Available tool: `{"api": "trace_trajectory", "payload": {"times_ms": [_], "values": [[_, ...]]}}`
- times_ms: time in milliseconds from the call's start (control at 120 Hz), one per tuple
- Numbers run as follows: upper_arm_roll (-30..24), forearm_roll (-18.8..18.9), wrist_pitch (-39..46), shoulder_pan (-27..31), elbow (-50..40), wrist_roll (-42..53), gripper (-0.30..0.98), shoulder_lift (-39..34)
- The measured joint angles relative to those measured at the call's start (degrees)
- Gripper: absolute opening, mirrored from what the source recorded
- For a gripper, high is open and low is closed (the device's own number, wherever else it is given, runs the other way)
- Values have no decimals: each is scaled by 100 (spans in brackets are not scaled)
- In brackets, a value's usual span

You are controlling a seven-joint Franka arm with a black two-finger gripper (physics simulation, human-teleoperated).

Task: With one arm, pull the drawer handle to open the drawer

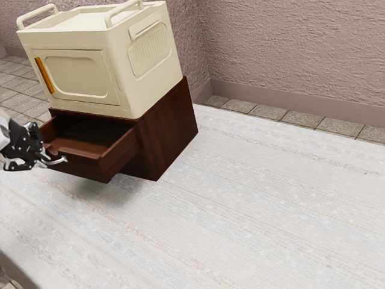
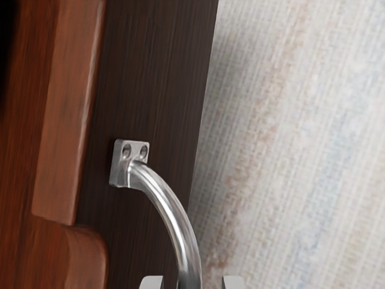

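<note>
Exterior view, nearest to you: the pale, faintly striped desk, one edge crossing the lower left corner of the view. Past that open stretch, at the exterior view's left, you have the claw at the drawer handle. Wrist view: its fingertips are spread, one on each side of the handle's curved metal bar, a slim gap showing either side. The bar bends away from a small mounting plate with two holes, set on the drawer's dark front.

Behind the handle, the drawer stands out from its cabinet; you can see down into its shadowed inside. Its front has a scooped notch along the upper rim. The cabinet, reddish-brown wood, sits near the desk's far edge, well apart from the edge at the lower left.

On top of the cabinet: a cream box, two rails on its lid, an orange grip on its front panel. Beyond the desk's far edge, you get floor tiles, then a rough pinkish wall.
</note>
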Motion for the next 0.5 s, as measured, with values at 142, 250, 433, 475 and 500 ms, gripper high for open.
{"api": "trace_trajectory", "payload": {"times_ms": [142,250,433,475,500], "values": [[8,0,-2,-2,-29,8,4,-25],[16,3,-5,-1,-62,11,4,-76],[26,54,-63,0,-292,22,4,-664],[58,104,-218,-1,-235,40,8,-892],[97,169,-410,-1,-52,56,14,-973]]}}
